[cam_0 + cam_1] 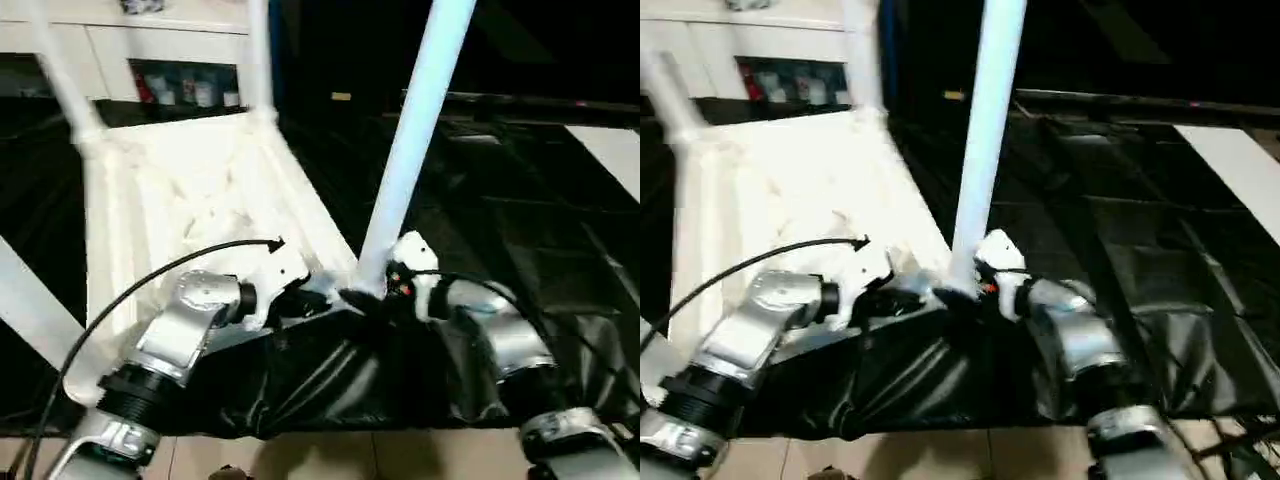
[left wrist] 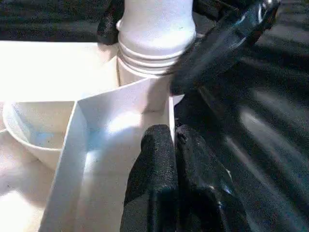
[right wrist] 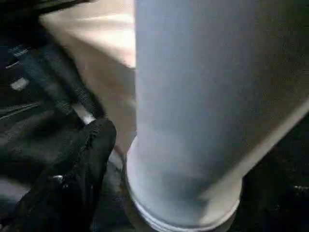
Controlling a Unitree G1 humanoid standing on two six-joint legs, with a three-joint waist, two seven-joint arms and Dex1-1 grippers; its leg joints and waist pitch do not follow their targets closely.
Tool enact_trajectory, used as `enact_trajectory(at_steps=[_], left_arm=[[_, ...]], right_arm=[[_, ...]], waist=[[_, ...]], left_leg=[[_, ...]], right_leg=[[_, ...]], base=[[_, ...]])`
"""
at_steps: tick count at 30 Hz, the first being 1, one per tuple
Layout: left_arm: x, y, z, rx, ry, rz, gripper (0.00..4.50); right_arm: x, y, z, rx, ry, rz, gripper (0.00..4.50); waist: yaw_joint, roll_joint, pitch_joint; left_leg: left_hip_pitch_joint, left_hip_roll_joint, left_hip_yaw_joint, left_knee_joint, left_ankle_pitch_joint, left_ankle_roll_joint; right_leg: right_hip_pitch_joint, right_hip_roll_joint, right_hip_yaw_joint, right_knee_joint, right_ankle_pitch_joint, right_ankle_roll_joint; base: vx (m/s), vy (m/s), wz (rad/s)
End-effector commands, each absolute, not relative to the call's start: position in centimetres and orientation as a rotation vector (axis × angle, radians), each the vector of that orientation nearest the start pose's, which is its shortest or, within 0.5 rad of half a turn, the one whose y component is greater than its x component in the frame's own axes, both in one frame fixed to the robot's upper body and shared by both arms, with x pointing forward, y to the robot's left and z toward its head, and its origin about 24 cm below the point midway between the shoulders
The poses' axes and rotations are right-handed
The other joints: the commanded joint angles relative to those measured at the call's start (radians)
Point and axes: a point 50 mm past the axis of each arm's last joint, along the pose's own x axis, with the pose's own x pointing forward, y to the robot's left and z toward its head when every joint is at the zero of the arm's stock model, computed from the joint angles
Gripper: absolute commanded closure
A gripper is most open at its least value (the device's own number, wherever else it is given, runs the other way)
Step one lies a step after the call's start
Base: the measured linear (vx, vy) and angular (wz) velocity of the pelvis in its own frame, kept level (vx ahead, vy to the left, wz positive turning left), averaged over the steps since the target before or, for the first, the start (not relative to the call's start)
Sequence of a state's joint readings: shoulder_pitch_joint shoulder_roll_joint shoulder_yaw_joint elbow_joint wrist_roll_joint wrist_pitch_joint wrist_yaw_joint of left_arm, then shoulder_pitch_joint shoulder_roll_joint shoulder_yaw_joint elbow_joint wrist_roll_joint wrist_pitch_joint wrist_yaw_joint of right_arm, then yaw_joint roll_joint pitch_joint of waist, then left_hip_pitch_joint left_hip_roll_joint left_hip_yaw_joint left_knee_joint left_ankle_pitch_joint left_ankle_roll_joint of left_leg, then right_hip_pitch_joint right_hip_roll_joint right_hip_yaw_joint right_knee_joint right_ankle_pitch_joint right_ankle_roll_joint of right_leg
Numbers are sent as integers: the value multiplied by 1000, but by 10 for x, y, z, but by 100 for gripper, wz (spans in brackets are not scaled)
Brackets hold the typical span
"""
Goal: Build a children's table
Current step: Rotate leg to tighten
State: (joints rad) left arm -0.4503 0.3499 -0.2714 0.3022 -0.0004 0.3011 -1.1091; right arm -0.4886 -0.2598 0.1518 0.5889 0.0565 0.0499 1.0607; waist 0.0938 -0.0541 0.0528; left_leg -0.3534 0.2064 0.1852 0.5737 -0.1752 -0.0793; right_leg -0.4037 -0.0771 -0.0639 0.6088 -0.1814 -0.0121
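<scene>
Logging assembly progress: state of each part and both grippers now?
table top: upside down, ribbed underside up, on black sheet.
near leg: upright in near corner socket.
far legs: two standing in far corners.
left gripper: jaws shut, against the top's rim.
right gripper: at near leg's base, grip unclear.

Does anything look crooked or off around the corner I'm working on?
Not the leg. The near leg stands in its corner socket, square to the upturned table top. Only the black sheet under that corner is bunched up.
</scene>
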Motion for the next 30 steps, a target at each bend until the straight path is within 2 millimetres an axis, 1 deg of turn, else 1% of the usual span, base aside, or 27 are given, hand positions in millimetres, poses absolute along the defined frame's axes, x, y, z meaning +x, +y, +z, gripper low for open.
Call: enact_trajectory(at_steps=[1,2,3,4,5,6,7,9,10,11,12,14,15,20,21,22,23,24,25,26,27,28,29,30], left_arm=[[294,106,60,332,397,-1383,450],[293,109,61,342,404,-1418,450],[291,112,62,351,413,-1454,450],[291,114,63,355,419,-1472,450],[290,115,64,351,421,-1489,450],[290,115,64,350,424,-1495,450],[289,116,66,351,432,-1520,450],[288,116,66,356,436,-1540,450],[287,117,67,353,440,-1552,450],[287,117,67,353,442,-1557,450],[287,116,67,352,441,-1562,450],[288,116,67,351,440,-1563,450],[288,115,67,349,439,-1567,450],[287,115,65,330,432,-1554,450],[288,115,64,325,430,-1534,450],[293,113,62,318,415,-1441,450],[293,113,62,318,415,-1441,450],[298,109,60,305,398,-1345,450],[299,108,60,303,393,-1317,450],[301,107,59,301,391,-1289,450],[302,105,58,296,390,-1257,450],[303,101,57,294,387,-1204,450],[303,101,57,294,387,-1204,450],[304,95,56,287,383,-1148,450]], right_arm=[[300,-112,38,-181,322,1352,68],[298,-114,38,-190,338,1408,68],[295,-116,38,-209,356,1469,68],[293,-118,37,-229,371,1507,68],[292,-118,37,-240,382,1531,84],[291,-118,37,-241,386,1539,95],[290,-119,37,-241,396,1567,95],[289,-118,37,-233,399,1586,114],[288,-117,38,-228,399,1594,125],[288,-116,38,-228,399,1600,134],[287,-115,38,-231,398,1610,144],[286,-115,38,-224,396,1615,151],[284,-115,38,-212,395,1626,169],[278,-113,33,-186,399,1631,176],[279,-112,32,-176,394,1610,177],[285,-107,28,-169,373,1474,177],[285,-107,28,-169,373,1474,177],[297,-102,23,-159,349,1265,177],[301,-101,22,-147,346,1198,178],[302,-100,21,-133,347,1164,178],[304,-99,20,-118,347,1125,178],[306,-95,18,-99,339,1054,178],[306,-95,18,-99,339,1054,178],[310,-88,16,-63,326,943,178]], waist=[[0,6,-57],[-1,7,-56],[3,6,-56],[5,11,-56],[6,12,-56],[8,11,-56],[11,8,-57],[15,9,-57],[17,17,-58],[16,16,-58],[15,14,-59],[16,14,-59],[16,12,-59],[17,12,-61],[16,12,-61],[16,14,-60],[14,15,-59],[10,17,-55],[2,14,-51],[0,14,-52],[-9,10,-52],[-13,9,-52],[-16,11,-51],[-20,8,-52]], left_leg=[[8,29,-9,-68,-264,32],[9,30,-8,-69,-264,32],[10,30,-8,-68,-271,33],[8,31,-7,-69,-267,31],[10,33,-7,-69,-268,30],[9,33,-6,-68,-261,28],[9,33,-6,-68,-255,27],[10,33,-6,-67,-251,26],[10,33,-6,-67,-250,23],[9,33,-6,-68,-250,21],[9,32,-6,-67,-249,18],[10,31,-6,-67,-248,17],[10,32,-6,-67,-248,16],[10,31,-5,-65,-235,20],[9,32,-5,-65,-234,20],[10,32,-5,-66,-239,18],[10,32,-5,-66,-242,12],[11,29,-8,-70,-270,-4],[14,26,-10,-72,-314,-20],[16,25,-12,-71,-330,-27],[10,25,-18,-75,-335,-35],[7,24,-21,-75,-335,-31],[8,25,-20,-75,-340,-29],[11,24,-20,-73,-350,-24]], right_leg=[[44,-62,46,-75,-240,-205],[43,-61,47,-76,-241,-206],[43,-62,47,-76,-250,-206],[44,-62,46,-76,-252,-206],[43,-62,46,-76,-250,-207],[44,-61,46,-72,-236,-212],[45,-62,46,-71,-231,-216],[45,-63,46,-71,-232,-217],[44,-63,47,-69,-228,-219],[45,-62,46,-69,-223,-220],[46,-61,46,-68,-213,-223],[46,-61,46,-68,-211,-223],[47,-61,46,-68,-214,-223],[47,-60,46,-66,-196,-225],[47,-60,46,-66,-194,-225],[46,-60,46,-67,-203,-223],[43,-61,47,-68,-207,-222],[42,-63,47,-75,-260,-211],[40,-64,44,-86,-355,-185],[39,-66,43,-90,-400,-170],[44,-67,41,-92,-445,-145],[44,-68,39,-95,-474,-125],[40,-67,40,-99,-484,-119],[37,-67,40,-103,-498,-113]], base=[[0,0,0],[0,0,0],[0,0,0],[0,0,0],[0,0,0],[0,0,0],[0,0,0],[0,0,0],[0,0,0],[0,0,0],[0,0,0],[0,0,0],[0,0,0],[0,0,0],[0,0,0],[0,0,0],[0,0,0],[0,0,0],[0,0,0],[0,0,0],[0,0,0],[0,0,0],[0,0,0],[0,0,0]])
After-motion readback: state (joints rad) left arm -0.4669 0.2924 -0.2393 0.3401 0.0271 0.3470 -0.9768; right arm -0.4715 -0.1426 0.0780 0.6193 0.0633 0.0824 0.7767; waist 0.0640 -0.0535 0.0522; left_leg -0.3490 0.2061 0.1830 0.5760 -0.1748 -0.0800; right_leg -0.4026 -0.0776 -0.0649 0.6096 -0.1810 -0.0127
